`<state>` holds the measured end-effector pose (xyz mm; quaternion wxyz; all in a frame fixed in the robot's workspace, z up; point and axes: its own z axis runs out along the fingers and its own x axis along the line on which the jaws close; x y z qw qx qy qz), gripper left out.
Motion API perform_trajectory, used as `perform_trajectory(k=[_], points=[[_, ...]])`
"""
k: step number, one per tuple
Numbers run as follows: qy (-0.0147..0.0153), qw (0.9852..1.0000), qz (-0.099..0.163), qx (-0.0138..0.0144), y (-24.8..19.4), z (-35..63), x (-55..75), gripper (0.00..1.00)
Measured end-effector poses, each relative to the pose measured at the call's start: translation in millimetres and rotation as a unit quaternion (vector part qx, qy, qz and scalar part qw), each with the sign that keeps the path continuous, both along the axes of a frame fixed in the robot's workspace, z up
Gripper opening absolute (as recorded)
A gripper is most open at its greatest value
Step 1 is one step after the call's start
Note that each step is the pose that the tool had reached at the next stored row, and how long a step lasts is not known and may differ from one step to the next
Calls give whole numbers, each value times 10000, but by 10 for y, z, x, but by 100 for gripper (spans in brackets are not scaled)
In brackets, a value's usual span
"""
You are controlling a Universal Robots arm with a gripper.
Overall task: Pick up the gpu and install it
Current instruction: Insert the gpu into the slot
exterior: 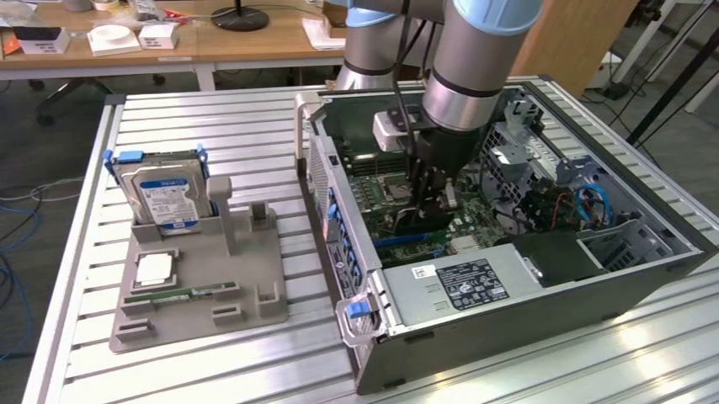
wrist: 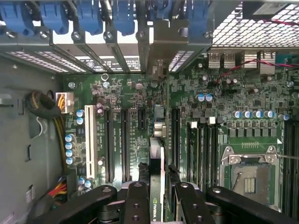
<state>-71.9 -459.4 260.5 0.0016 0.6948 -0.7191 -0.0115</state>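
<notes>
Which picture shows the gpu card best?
The wrist view: the gpu stands edge-on between the pincer fingers, right above the motherboard slots. In the exterior view the gpu is mostly hidden behind the arm inside the computer case.

Gpu [wrist: 156, 168] thin dark card, held edge-on, upright over the green motherboard [wrist: 140, 107]. Silvery bracket end toward the rear slots.

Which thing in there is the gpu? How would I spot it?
Find the open grey computer case on the slatted metal table. Inside, above the green motherboard, the black gripper holds the gpu: a thin dark card held edge-on, unlike the fixed slots around it.
</notes>
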Motion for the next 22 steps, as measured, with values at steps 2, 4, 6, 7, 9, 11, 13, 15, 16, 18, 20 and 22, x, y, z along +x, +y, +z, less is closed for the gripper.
perform_trajectory(k=[2, 4, 6, 7, 9, 11, 13, 15, 16, 18, 20, 22], points=[[0, 10000, 0, 0, 0, -10, -3, 26], [0, 10000, 0, 0, 0, -29, -6, 26], [0, 10000, 0, 1, 1, -45, -12, 26], [1, 10000, 1, 0, 0, -46, -13, 26], [1, 10000, -1, -1, 1, -47, -21, 26], [0, 10000, 0, 1, 4, -48, -29, 26], [0, 10000, 0, 1, 4, -48, -29, 26], [0, 10000, 0, 0, 4, -49, -29, 26], [0, 10000, 1, 1, 4, -50, -29, 26], [0, 10000, 0, 2, 4, -57, -30, 26], [0, 10000, 0, 1, 4, -57, -30, 26], [0, 10000, 0, 0, 4, -57, -30, 26]])
